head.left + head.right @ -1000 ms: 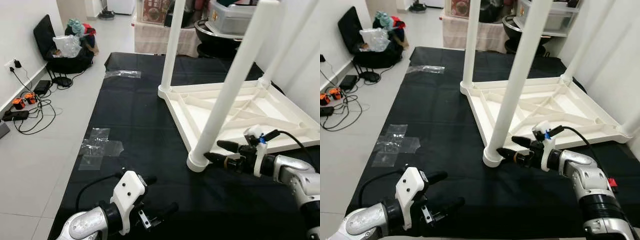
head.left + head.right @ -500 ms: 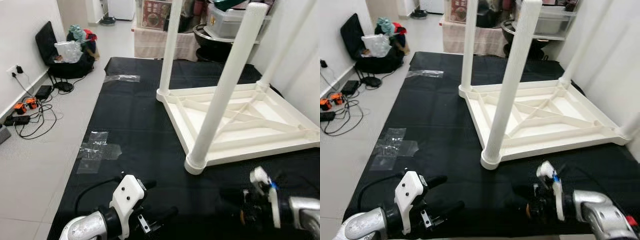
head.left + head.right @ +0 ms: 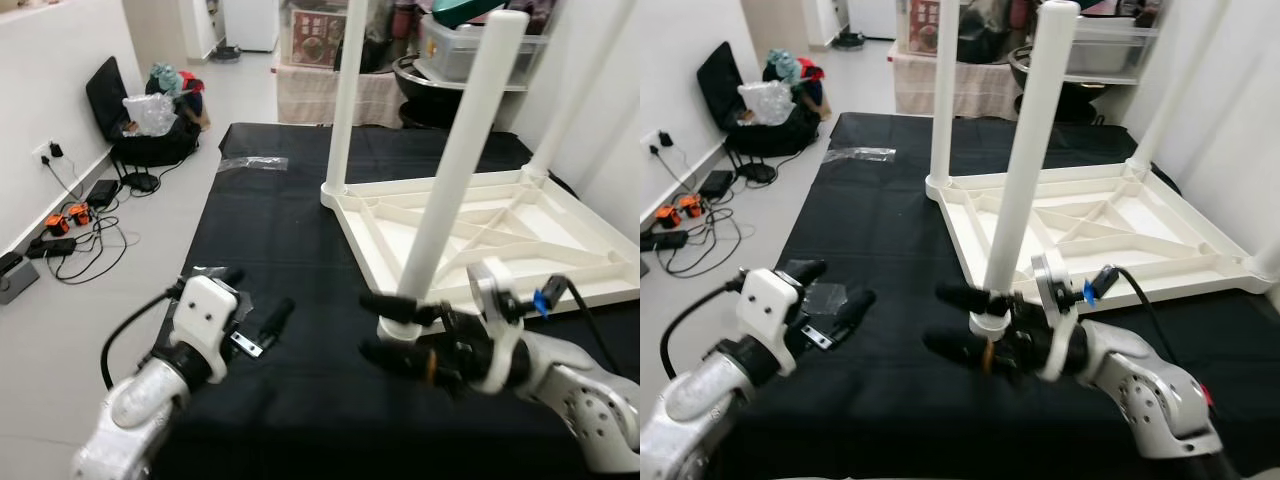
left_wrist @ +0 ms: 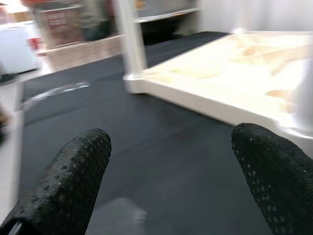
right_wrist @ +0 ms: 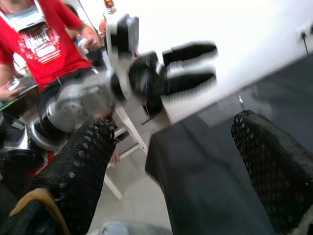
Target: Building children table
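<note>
While the white children's table (image 3: 480, 235) lies upside down on a black cloth (image 3: 290, 230) spread over a raised work surface (image 3: 120, 260), its ribbed underside faces up and its round white legs stand upright, the nearest leg (image 3: 450, 180) rising from the corner closest to the robot and another leg (image 3: 347, 95) from the far corner. The right hand (image 3: 385, 328) hovers low over the cloth just in front of the base of the nearest leg, its two black fingers (image 3: 965, 297) spread apart and gripping nothing, pointing toward the robot's left. The left hand (image 3: 255, 310) is raised above the left part of the cloth, its fingers likewise parted and empty, well apart from the table. Crumpled clear plastic wrap (image 3: 252, 163) lies on the far left of the cloth. Beside the wall at left sit a black bag (image 3: 140, 130) stuffed with plastic and cloth, and a tangle of cables (image 3: 75, 225) with orange items. Beyond the cloth are a box with a red printed panel (image 3: 315, 25), whose lettering is too blurred to read, and a grey storage bin (image 3: 470, 45). From the right wrist, a person in a red shirt (image 5: 46, 44) with white printed lettering, not legible, stands in the background.
</note>
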Available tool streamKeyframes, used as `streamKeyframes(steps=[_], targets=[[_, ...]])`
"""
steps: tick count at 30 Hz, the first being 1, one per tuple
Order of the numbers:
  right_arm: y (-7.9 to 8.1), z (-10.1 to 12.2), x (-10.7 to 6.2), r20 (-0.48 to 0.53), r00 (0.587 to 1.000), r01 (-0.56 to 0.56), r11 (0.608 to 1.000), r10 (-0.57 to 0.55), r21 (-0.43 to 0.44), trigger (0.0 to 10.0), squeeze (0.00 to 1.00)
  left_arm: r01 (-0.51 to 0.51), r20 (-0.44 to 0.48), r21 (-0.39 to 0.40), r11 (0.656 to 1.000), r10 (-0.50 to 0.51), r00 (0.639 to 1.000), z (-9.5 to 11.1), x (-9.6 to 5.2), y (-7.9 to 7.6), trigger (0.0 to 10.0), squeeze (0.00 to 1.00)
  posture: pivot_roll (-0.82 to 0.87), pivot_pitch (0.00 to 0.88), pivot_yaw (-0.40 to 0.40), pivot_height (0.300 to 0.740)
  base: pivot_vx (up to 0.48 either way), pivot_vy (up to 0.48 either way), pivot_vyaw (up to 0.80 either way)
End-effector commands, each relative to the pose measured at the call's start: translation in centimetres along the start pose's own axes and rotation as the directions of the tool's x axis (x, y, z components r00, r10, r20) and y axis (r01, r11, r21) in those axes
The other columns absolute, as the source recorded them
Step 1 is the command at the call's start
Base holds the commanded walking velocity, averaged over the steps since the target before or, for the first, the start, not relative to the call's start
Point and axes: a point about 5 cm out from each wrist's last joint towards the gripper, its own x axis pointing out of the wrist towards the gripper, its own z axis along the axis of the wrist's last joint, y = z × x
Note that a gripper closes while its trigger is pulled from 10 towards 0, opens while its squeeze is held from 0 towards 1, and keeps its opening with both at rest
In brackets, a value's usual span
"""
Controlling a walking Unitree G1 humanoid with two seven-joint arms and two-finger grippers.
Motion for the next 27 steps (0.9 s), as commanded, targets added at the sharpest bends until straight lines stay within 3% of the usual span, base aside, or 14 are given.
streamKeyframes(steps=[1, 5, 7, 9, 14, 16, 17, 18, 19, 20, 22, 23, 24, 27], targets=[[-0.7, -1.1, -1.8, -0.067, 0.996, 0.063, 0.998, -0.061, 0.02, 10.0, 0.0, 0.001, -0.021, 0.037, 0.999, -0.001, 1.0, 0.0, -0.2, 1.4, 10.0, 0.0, 0.04, 0.035, -0.061, 0.74, 0.0, 0.0, 0.0], [-2.3, -2.0, -4.3, -0.092, 0.961, 0.266, 0.964, -0.262, 0.029, 10.0, 0.0, -0.041, -0.059, 0.139, 0.989, 0.05, 0.997, -0.3, 0.2, 4.2, 10.0, 0.0, 0.04, 0.038, -0.055, 0.74, 0.0, 0.0, 0.0], [-4.6, -1.9, -6.7, -0.05, 0.84, 0.542, 0.84, -0.541, 0.02, 10.0, 0.0, -0.109, -0.077, 0.268, 0.957, 0.135, 0.988, -0.3, 1.5, 7.3, 10.0, 0.0, 0.03, 0.043, -0.037, 0.74, 0.0, 0.0, 0.0], [-5.2, -1.8, -7.4, -0.019, 0.79, 0.612, 0.79, -0.612, 0.035, 10.0, 0.0, -0.134, -0.082, 0.309, 0.941, 0.167, 0.983, -0.3, 2.0, 8.3, 10.0, 0.0, 0.03, 0.043, -0.037, 0.74, 0.0, 0.0, 0.0], [-4.6, -1.2, -8.8, 0.095, 0.774, 0.62, 0.78, -0.626, 0.089, 10.0, 0.0, -0.2, -0.059, 0.376, 0.905, 0.239, 0.969, 0.2, 4.1, 10.3, 10.0, 0.0, 0.03, 0.05, -0.017, 0.74, 0.0, 0.0, 0.0], [-4.9, -1.2, -10.0, 0.156, 0.68, 0.716, 0.694, -0.716, 0.066, 10.0, 0.0, -0.247, -0.024, 0.425, 0.871, 0.284, 0.959, 1.0, 6.4, 11.3, 10.0, 0.0, 0.02, 0.055, -0.006, 0.74, 0.0, 0.0, 0.0], [-4.9, -1.2, -10.0, 0.156, 0.68, 0.716, 0.694, -0.716, 0.066, 10.0, 0.0, -0.247, -0.024, 0.425, 0.871, 0.284, 0.959, 1.0, 6.4, 11.3, 10.0, 0.0, 0.02, 0.055, -0.006, 0.74, 0.0, 0.0, 0.0], [-5.8, -0.9, -10.9, 0.197, 0.537, 0.832, 0.553, -0.82, 0.036, 10.0, 0.0, -0.267, -0.004, 0.43, 0.862, 0.298, 0.955, 1.5, 7.5, 11.4, 10.0, 0.0, 0.02, 0.058, 0.0, 0.74, 0.0, 0.0, 0.0], [-5.8, -0.9, -10.9, 0.197, 0.537, 0.832, 0.553, -0.82, 0.036, 10.0, 0.0, -0.267, -0.004, 0.43, 0.862, 0.298, 0.955, 1.5, 7.5, 11.4, 10.0, 0.0, 0.02, 0.058, 0.0, 0.74, 0.0, 0.0, 0.0], [-6.2, -0.3, -11.2, 0.255, 0.416, 0.902, 0.431, -0.873, 0.005, 10.0, 0.0, -0.283, 0.014, 0.428, 0.858, 0.307, 0.952, 1.8, 8.4, 11.3, 10.0, 0.0, 0.02, 0.058, 0.002, 0.74, 0.0, 0.0, 0.0], [-6.2, -0.3, -11.2, 0.255, 0.416, 0.902, 0.431, -0.873, 0.005, 10.0, 0.0, -0.283, 0.014, 0.428, 0.858, 0.307, 0.952, 1.8, 8.4, 11.3, 10.0, 0.0, 0.02, 0.058, 0.002, 0.74, 0.0, 0.0, 0.0], [-6.4, 0.0, -11.4, 0.284, 0.318, 0.946, 0.321, -0.905, -0.034, 10.0, 0.0, -0.289, 0.028, 0.422, 0.86, 0.306, 0.952, 2.1, 8.9, 11.1, 10.0, 0.0, 0.02, 0.061, 0.005, 0.74, 0.0, 0.0, 0.0], [-6.4, 0.0, -11.4, 0.284, 0.318, 0.946, 0.321, -0.905, -0.034, 10.0, 0.0, -0.289, 0.028, 0.422, 0.86, 0.306, 0.952, 2.1, 8.9, 11.1, 10.0, 0.0, 0.02, 0.061, 0.005, 0.74, 0.0, 0.0, 0.0], [-4.6, 1.3, -8.0, 0.408, 0.229, 0.97, 0.176, -0.884, -0.165, 10.0, 0.0, -0.261, 0.081, 0.378, 0.888, 0.249, 0.965, 2.5, 11.1, 9.8, 10.0, 0.0, 0.01, 0.067, 0.017, 0.74, 0.0, 0.0, 0.0]])
